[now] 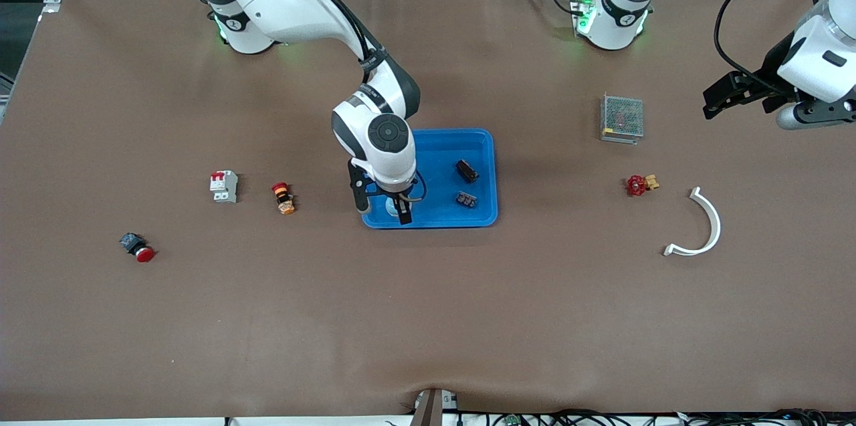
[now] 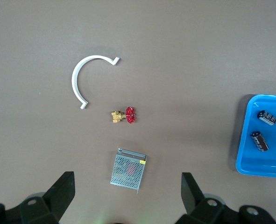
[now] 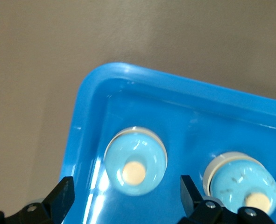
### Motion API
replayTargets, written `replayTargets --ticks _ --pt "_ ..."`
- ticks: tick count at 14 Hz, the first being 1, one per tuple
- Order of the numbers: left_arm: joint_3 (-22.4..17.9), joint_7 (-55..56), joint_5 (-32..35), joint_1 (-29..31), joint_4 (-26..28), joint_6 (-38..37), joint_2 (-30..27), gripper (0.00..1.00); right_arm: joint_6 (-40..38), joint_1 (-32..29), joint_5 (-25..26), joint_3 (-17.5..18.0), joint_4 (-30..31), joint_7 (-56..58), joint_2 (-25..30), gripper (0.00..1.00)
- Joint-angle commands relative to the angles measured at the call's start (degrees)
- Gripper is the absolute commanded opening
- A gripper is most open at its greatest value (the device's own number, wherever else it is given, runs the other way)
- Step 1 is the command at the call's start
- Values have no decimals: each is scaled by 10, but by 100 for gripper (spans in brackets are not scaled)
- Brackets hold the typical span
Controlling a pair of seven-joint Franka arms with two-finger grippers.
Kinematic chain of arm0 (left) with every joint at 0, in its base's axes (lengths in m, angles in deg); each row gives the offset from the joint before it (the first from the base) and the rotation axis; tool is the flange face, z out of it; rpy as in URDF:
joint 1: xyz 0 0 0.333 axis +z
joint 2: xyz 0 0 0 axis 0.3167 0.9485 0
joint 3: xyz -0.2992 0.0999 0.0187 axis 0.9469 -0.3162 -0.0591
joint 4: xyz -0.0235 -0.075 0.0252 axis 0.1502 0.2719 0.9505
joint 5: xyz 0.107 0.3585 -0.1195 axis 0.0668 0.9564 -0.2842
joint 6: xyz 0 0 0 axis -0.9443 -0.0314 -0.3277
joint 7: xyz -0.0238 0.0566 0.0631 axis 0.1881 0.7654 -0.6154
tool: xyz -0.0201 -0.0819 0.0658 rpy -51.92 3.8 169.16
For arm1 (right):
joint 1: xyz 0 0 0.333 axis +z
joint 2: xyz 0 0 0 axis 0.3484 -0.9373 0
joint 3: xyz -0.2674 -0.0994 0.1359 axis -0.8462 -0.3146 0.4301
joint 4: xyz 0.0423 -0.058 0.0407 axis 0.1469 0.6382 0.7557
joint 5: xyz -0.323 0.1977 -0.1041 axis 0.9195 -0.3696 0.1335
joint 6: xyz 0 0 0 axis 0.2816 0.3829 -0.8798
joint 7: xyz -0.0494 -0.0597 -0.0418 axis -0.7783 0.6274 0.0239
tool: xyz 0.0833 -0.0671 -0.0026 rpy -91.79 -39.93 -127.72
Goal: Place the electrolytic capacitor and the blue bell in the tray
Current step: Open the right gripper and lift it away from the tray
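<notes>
The bright-blue tray [image 1: 448, 222] lies mid-table. Two black electrolytic capacitors [image 1: 467, 170] [image 1: 466, 198] lie in it. My right gripper [image 1: 382, 205] is open and empty, low over the tray's corner nearest the front camera, toward the right arm's end. In the right wrist view, a light-blue bell [image 3: 135, 161] sits on the tray [image 3: 128, 72] floor between the open fingers [image 3: 60, 196], with a second bell [image 3: 240, 179] beside it. My left gripper [image 1: 725, 95] is open and empty, high over the table at the left arm's end, waiting; its view [image 2: 126, 196] shows the tray [image 2: 243, 154] and capacitors [image 2: 267, 116].
A grey mesh box [image 1: 622, 118], a red-handled brass valve [image 1: 640, 184] and a white curved strip [image 1: 702, 225] lie toward the left arm's end. A white breaker [image 1: 224, 186], an orange-red button [image 1: 283, 198] and a red pushbutton [image 1: 138, 247] lie toward the right arm's end.
</notes>
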Motion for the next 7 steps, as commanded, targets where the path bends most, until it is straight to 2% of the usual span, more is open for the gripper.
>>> replayTargets --ticks 1,5,7 --pt "-1 -12 -9 4 0 -9 -10 100 -44 -23 -18 11 -3 49 22 100" --pt "-1 -11 -9 3 0 -9 -10 100 -79 -61 -30 10 -3 166 46 100" --pt "-1 -11 -9 4 0 -9 -10 100 -74 -86 -29 8 -3 285 45 100"
